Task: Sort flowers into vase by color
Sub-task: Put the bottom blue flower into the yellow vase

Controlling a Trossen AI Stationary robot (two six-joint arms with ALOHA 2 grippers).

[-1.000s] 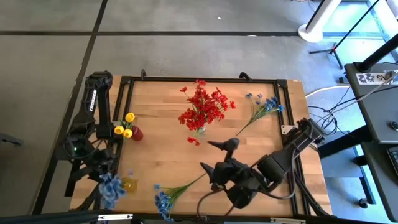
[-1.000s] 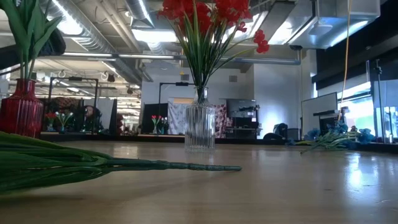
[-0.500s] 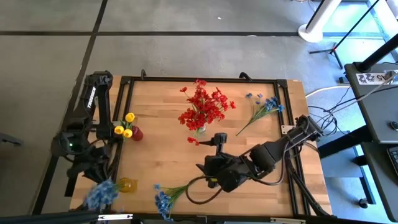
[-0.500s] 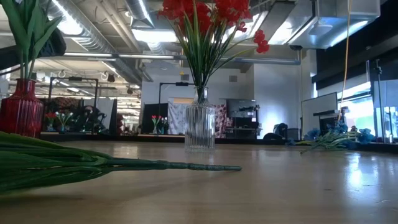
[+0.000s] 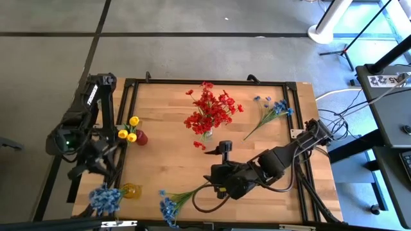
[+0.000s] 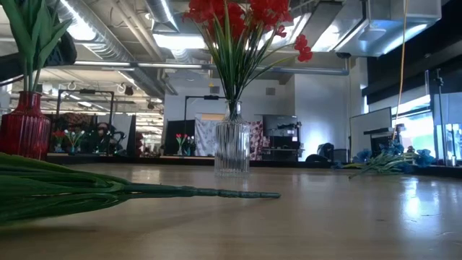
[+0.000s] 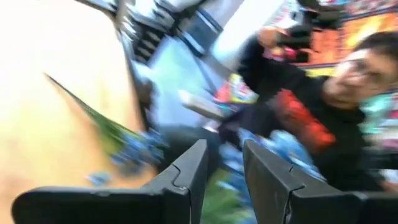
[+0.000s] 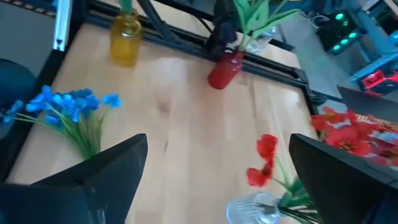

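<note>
Red flowers (image 5: 210, 110) stand in a clear vase (image 6: 232, 148) at mid-table. Yellow flowers (image 5: 128, 130) are in a red vase (image 5: 141, 137). A blue spray (image 5: 105, 198) stands in the yellow vase (image 5: 131, 190), leaning over the near-left corner. A second blue spray (image 5: 172, 204) lies flat near the near edge, and a third (image 5: 272, 109) lies at the far right. My right gripper (image 5: 217, 168) is open above the stem end (image 5: 207, 183) of the near spray. My left gripper (image 5: 95, 163) is open beyond the table's left edge, holding nothing.
The loose stem (image 6: 202, 192) lies across the near table in the low view. A single red bloom (image 8: 266, 149) hangs low beside the clear vase (image 8: 255, 208). Bare wood lies between the vases. A person (image 7: 336, 81) shows in the room beyond the table.
My left gripper has drawn away from the yellow vase, up and toward the far-left, leaving the blue spray in the vase with its blooms leaning out over the corner. My right gripper has moved left and swung over the near spray's stem end.
</note>
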